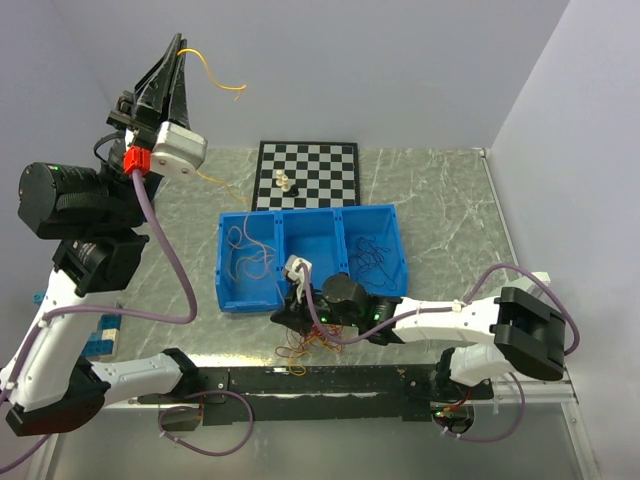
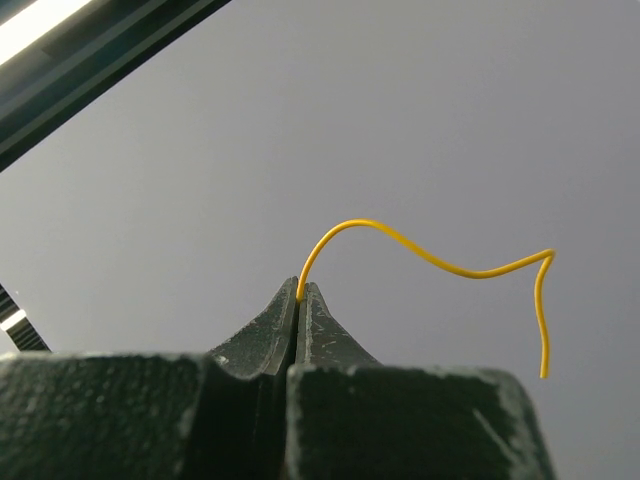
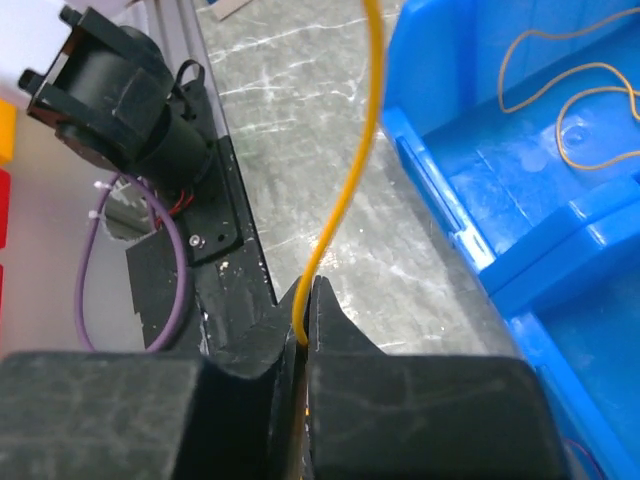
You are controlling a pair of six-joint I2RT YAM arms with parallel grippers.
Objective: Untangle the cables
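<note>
My left gripper [image 1: 178, 45] is raised high at the back left, shut on a thin yellow cable [image 1: 226, 84] whose free end curls out past the tips. In the left wrist view the jaws [image 2: 300, 288] pinch this cable [image 2: 440, 263] against the wall. My right gripper [image 1: 291, 316] is low at the blue bin's front, shut on a yellow cable [image 3: 347, 195] that rises from its tips [image 3: 306, 287]. A small tangle of orange and red cables [image 1: 303, 350] lies on the table just below it.
The blue three-compartment bin [image 1: 282, 222] holds loose orange cables [image 1: 250, 262] on the left and dark cables [image 1: 375, 256] on the right. A chessboard [image 1: 320, 170] with two pieces [image 1: 284, 182] lies behind. Blue blocks [image 1: 101, 338] sit at the left edge.
</note>
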